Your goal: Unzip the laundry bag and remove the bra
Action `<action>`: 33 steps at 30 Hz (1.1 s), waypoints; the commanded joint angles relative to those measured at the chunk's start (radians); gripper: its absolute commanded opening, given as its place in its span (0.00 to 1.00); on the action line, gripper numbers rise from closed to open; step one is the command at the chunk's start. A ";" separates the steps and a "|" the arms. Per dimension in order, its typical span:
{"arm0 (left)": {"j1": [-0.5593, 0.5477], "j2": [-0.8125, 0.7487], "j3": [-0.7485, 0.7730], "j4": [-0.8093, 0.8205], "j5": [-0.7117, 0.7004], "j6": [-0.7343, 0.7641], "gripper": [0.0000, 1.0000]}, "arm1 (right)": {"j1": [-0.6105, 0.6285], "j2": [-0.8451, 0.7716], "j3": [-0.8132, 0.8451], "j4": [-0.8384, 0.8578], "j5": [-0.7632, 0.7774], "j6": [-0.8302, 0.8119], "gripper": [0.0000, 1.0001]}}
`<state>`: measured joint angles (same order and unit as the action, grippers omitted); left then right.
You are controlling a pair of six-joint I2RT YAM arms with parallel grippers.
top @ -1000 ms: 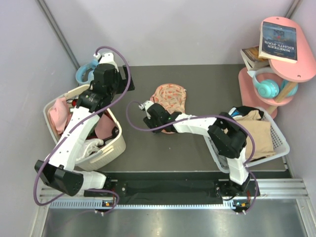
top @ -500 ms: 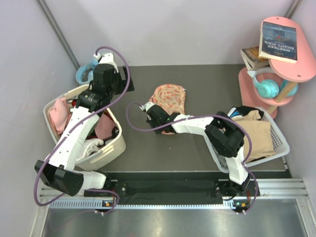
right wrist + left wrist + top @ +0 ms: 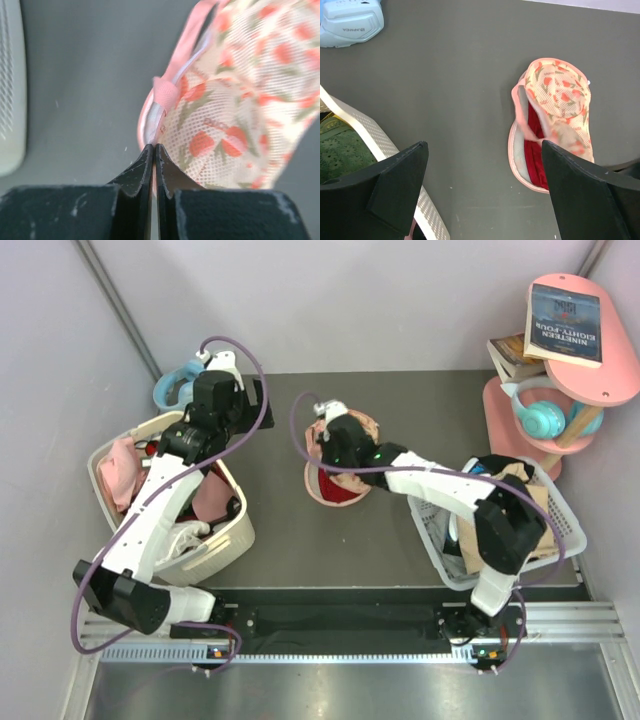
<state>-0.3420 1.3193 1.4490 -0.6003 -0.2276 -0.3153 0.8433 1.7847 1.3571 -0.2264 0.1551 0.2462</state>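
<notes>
The laundry bag (image 3: 352,436) lies mid-table, its printed upper half lifted and folded back. The deep red bra (image 3: 340,489) shows inside the lower half. My right gripper (image 3: 326,432) is shut on the bag's pink zip edge; in the right wrist view its tips (image 3: 154,150) pinch the trim of the printed mesh (image 3: 235,100). My left gripper (image 3: 238,400) hovers open and empty over the table left of the bag. In the left wrist view its fingers (image 3: 395,185) frame the open bag (image 3: 562,95) and the bra (image 3: 535,150).
A white basket (image 3: 232,536) with pink and green clothes stands at the left, under the left arm. Another white basket (image 3: 565,530) with beige clothes stands at the right. A pale blue device (image 3: 350,20) lies at the far left. A pink shelf (image 3: 600,390) holds books and headphones.
My right gripper has moved from the bag's near left edge up and toward the back, pulling the top half open. The red bra now shows. The left arm has barely moved.
</notes>
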 commanded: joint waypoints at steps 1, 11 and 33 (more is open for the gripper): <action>0.003 0.011 0.025 0.014 0.013 0.013 0.99 | -0.099 -0.138 -0.018 0.054 0.008 0.103 0.00; 0.003 0.069 0.039 0.043 0.060 0.021 0.99 | -0.271 -0.275 -0.239 0.091 0.138 0.251 0.00; 0.003 0.130 0.037 0.062 0.109 0.007 0.99 | -0.424 -0.252 -0.286 -0.123 0.324 0.418 0.00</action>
<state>-0.3420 1.4433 1.4513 -0.5835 -0.1337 -0.3077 0.4469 1.5143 1.0599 -0.2985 0.4515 0.6312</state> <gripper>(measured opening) 0.987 0.009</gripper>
